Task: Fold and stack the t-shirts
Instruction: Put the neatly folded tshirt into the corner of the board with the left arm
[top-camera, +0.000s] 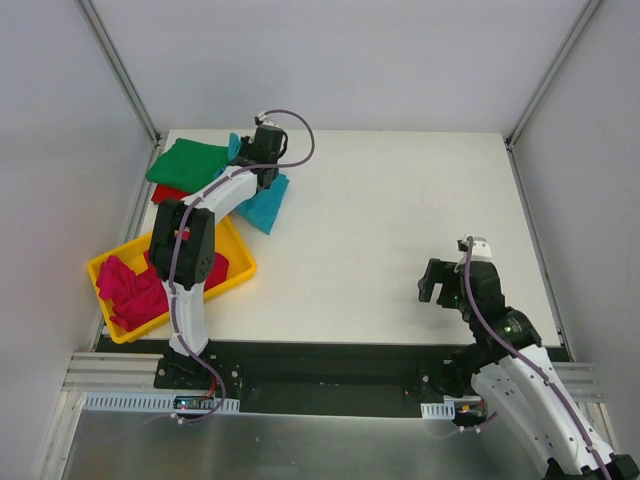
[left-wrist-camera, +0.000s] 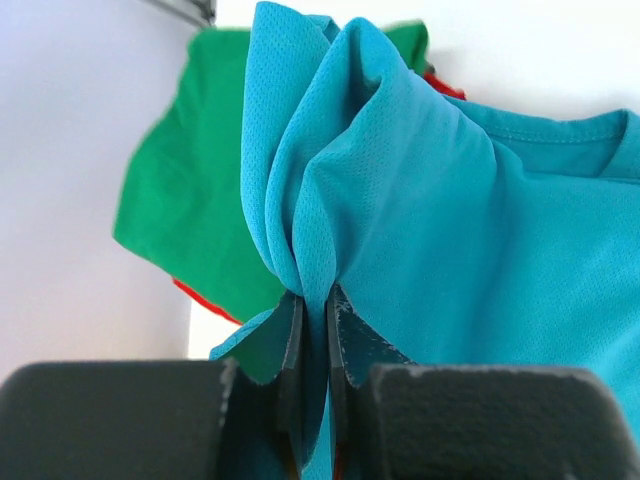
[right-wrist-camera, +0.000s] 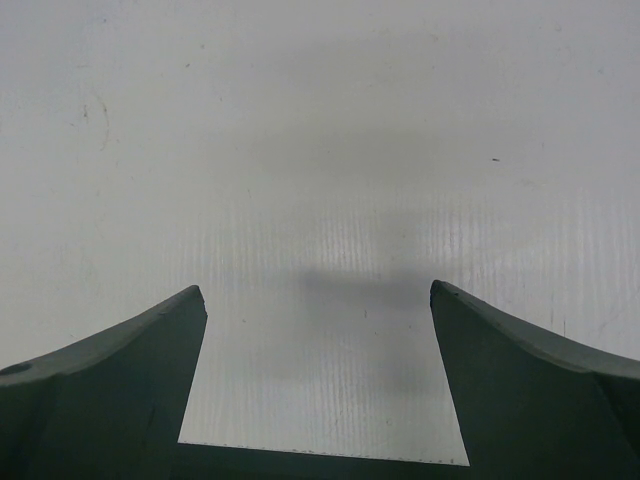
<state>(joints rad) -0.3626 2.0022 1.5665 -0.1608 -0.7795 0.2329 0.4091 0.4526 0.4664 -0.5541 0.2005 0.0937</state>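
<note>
A white rectangular table (top-camera: 400, 220) carries everything. In the right wrist view its surface is matte, finely ribbed and marked with a few faint scuffs. At the far left corner lies a green t-shirt (top-camera: 188, 163), spread fairly flat on top of a red t-shirt (top-camera: 168, 193), of which only a strip shows along the green one's near edge. Just right of them, touching the green one, a teal-blue t-shirt (top-camera: 265, 205) hangs bunched and creased from the left gripper. A yellow tray (top-camera: 240, 262) sits at the near left, turned at an angle against the table's left edge.
</note>
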